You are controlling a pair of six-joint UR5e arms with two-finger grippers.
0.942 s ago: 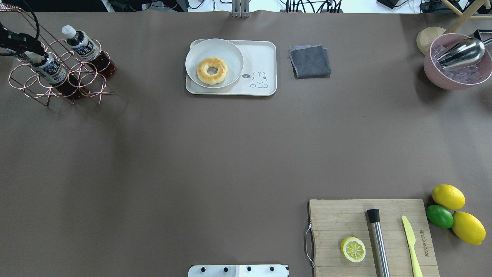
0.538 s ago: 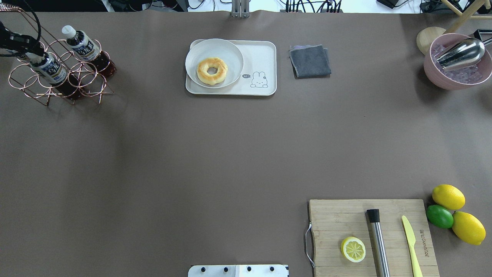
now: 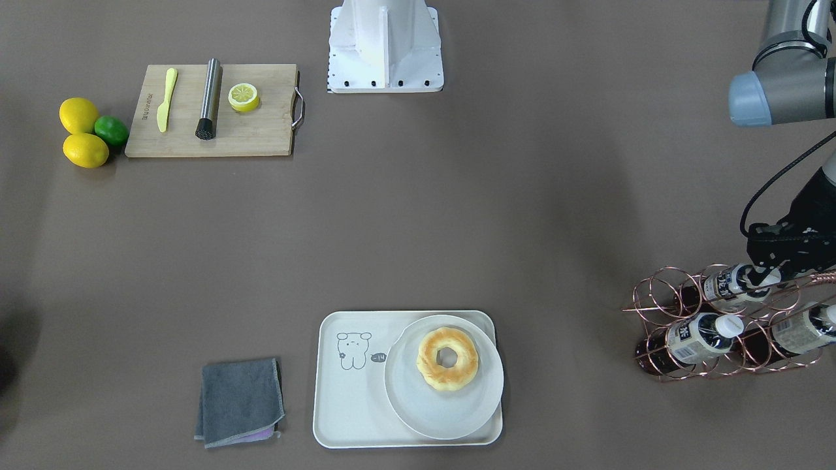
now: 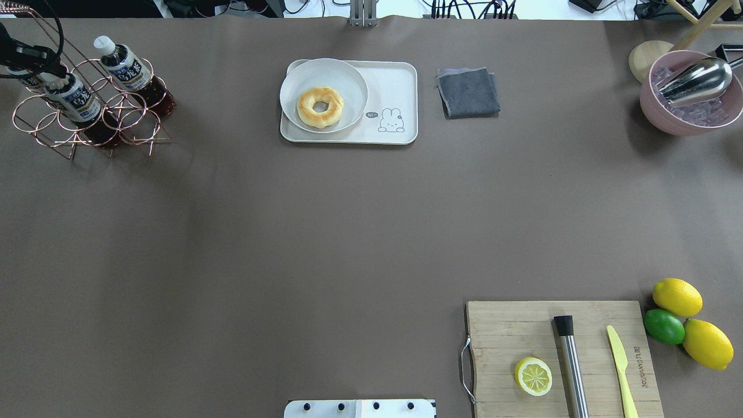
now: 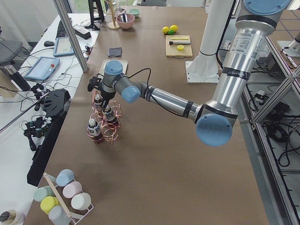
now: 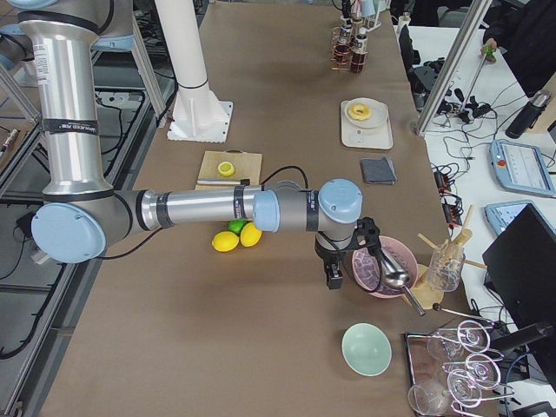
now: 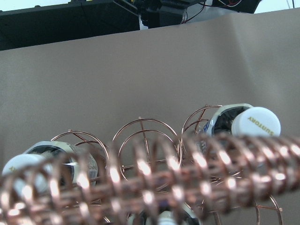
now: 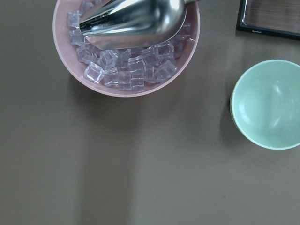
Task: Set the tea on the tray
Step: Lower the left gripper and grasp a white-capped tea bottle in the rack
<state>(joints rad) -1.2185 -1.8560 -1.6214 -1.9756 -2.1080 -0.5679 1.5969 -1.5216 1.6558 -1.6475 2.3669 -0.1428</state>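
The tea (image 3: 723,286) lies tilted in the copper wire rack (image 3: 658,291), well apart from the tray (image 3: 346,405). The left pincer (image 3: 763,273) sits at its white cap; you cannot tell from these views whether it is clenched. Expect a light, fairly stiff bottle with smooth, slippery plastic walls and liquid that shifts its weight. Take hold at the cap or neck, the part clear of the wire rings, and draw along the bottle's axis.

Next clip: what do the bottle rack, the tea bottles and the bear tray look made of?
Rack: thin metal wire, shiny copper-coloured finish, with bright glints. Tea bottle: clear plastic, since dark liquid shows through; white cap, printed label. Tray: matte cream, probably plastic or melamine; no shine, moulded rounded rim.
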